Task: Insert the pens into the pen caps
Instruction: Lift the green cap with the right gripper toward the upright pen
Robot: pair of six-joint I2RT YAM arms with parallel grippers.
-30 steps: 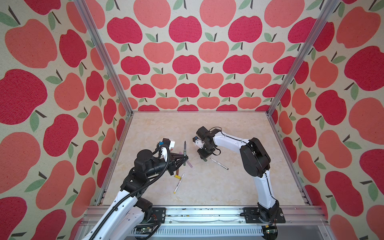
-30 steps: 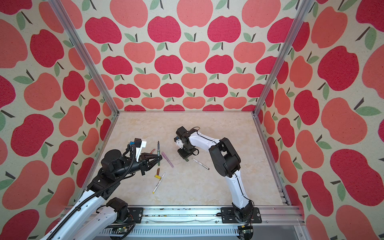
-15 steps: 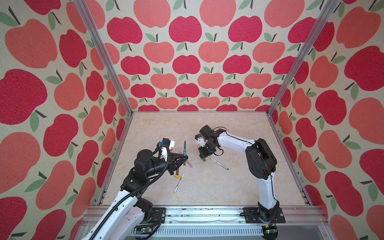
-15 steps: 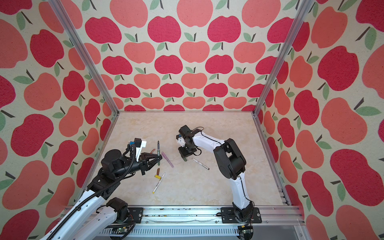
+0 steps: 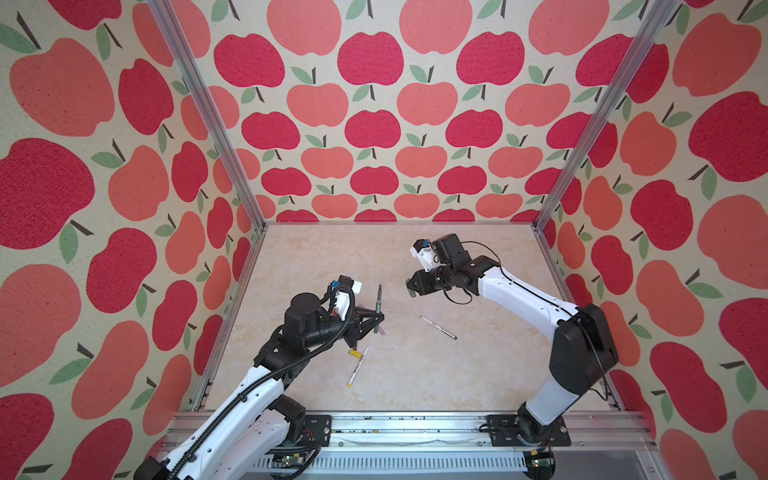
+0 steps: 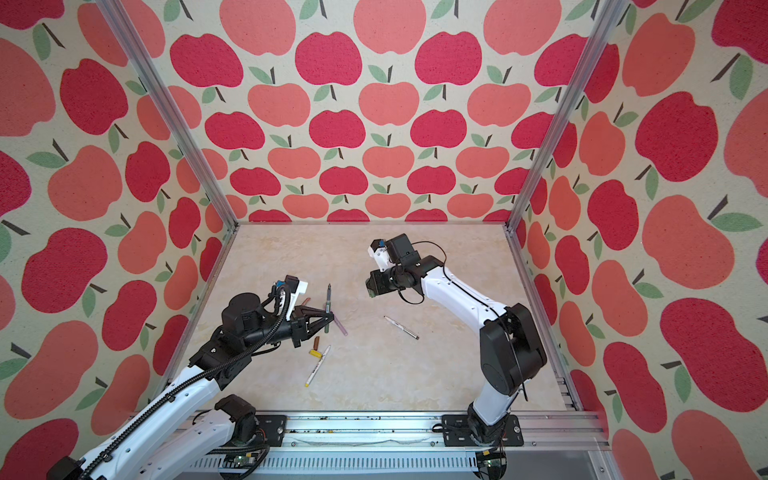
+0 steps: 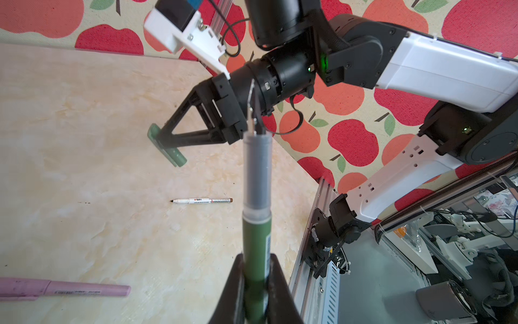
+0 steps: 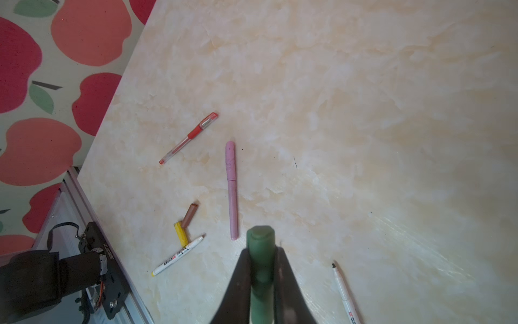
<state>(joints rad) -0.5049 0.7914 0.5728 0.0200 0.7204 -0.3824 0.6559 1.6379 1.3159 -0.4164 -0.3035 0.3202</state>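
Two grips closed; pen and cap apart

Left gripper (image 5: 380,320): jaws pinched the dark green pen (image 5: 378,299), tip toward twelve o'clock. Right gripper (image 5: 411,289): jaws pinched the dark green cap (image 8: 260,246), at three o'clock from that tip, not touching. Marbled tabletop (image 5: 478,365) lay below; apple-print walls (image 5: 374,124) stood around.

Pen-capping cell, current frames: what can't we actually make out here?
The red pen is mostly hidden behind the left arm in both top views.
The green cap is blurred close to the lens in the right wrist view, so its open end can't be told.
The lilac pen is cut off by the picture edge in the left wrist view.
The green pen has its back end hidden inside the left gripper, same view.
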